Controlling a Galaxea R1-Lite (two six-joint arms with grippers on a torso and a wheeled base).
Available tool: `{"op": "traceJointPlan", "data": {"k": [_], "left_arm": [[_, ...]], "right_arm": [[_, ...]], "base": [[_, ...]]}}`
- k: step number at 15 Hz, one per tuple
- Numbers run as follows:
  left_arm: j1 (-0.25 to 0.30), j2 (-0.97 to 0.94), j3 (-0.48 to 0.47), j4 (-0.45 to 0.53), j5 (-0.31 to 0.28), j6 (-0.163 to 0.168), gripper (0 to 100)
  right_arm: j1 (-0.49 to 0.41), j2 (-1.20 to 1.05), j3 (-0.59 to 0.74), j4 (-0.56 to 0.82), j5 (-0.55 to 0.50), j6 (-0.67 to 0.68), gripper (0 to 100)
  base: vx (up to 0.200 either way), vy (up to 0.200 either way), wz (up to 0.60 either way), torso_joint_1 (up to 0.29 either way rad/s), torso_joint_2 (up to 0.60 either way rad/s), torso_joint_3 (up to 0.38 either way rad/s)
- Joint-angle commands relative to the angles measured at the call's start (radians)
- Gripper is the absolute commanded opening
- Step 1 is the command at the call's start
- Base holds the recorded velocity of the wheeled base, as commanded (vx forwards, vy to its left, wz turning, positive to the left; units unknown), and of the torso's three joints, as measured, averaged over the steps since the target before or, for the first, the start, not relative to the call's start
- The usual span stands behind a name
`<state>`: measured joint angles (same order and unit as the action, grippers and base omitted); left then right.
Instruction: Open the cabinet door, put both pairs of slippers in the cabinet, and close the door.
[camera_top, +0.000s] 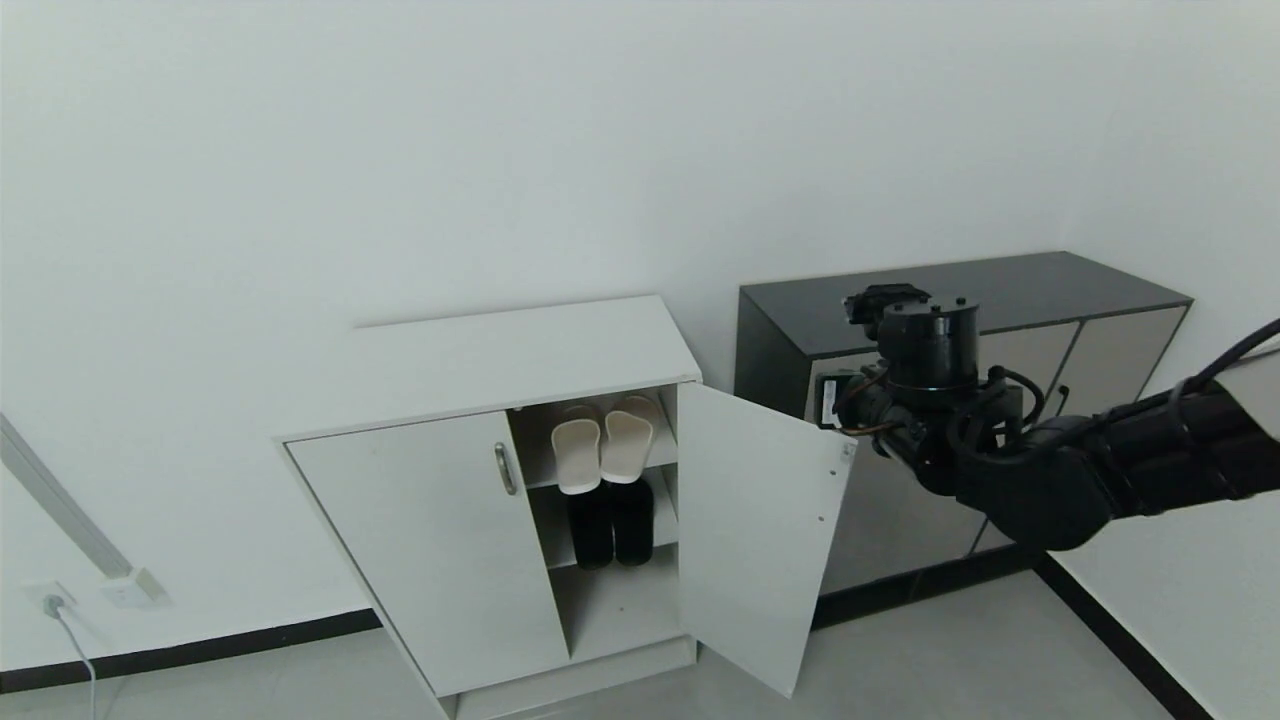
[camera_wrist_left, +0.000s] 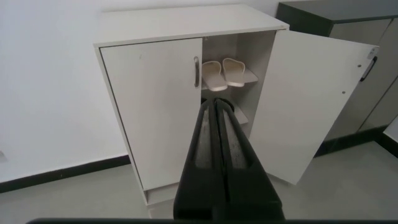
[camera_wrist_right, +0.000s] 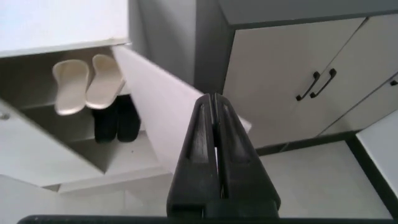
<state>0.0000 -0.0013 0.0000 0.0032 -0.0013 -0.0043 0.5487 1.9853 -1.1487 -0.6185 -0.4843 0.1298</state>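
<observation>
White cabinet door (camera_top: 760, 530) open; cream slippers (camera_top: 603, 450), black slippers (camera_top: 612, 525) shelved. Clenched: right pincer (camera_wrist_right: 215, 102), left pincer (camera_wrist_left: 215, 106). Door may catch overhanging cream slippers, or push slip off edge.

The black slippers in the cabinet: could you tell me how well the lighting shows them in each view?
Head view: the black slippers sit shaded inside the cabinet, outlines readable; white slippers above are brightly lit. Right wrist view: shadow nearly merges the black pair into one dark mass. Left wrist view: the left gripper blocks most of them.
</observation>
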Motion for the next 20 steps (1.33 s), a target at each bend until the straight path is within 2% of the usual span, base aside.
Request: {"op": "traceJointPlan", "data": {"k": [1, 5, 7, 10, 20], "left_arm": [[0.0, 0.001, 0.0, 0.0, 0.0, 0.0, 0], [0.0, 0.001, 0.0, 0.0, 0.0, 0.0, 0], [0.0, 0.001, 0.0, 0.0, 0.0, 0.0, 0], [0.0, 0.001, 0.0, 0.0, -0.002, 0.0, 0], [0.0, 0.001, 0.0, 0.0, 0.0, 0.0, 0]], "right_arm": [[-0.069, 0.116, -0.092, 0.003, 0.042, 0.013, 0], [-0.127, 0.228, -0.22, 0.054, 0.058, 0.044, 0], [-0.142, 0.257, -0.244, 0.079, 0.115, 0.067, 0], [-0.167, 0.314, -0.284, 0.086, 0.116, 0.07, 0], [-0.176, 0.38, -0.315, 0.086, 0.118, 0.071, 0]], "base": [[0.0, 0.0, 0.0, 0.0, 0.0, 0.0], [0.0, 0.0, 0.0, 0.0, 0.0, 0.0], [0.0, 0.0, 0.0, 0.0, 0.0, 0.0], [0.0, 0.0, 0.0, 0.0, 0.0, 0.0], [0.0, 0.0, 0.0, 0.0, 0.0, 0.0]]}}
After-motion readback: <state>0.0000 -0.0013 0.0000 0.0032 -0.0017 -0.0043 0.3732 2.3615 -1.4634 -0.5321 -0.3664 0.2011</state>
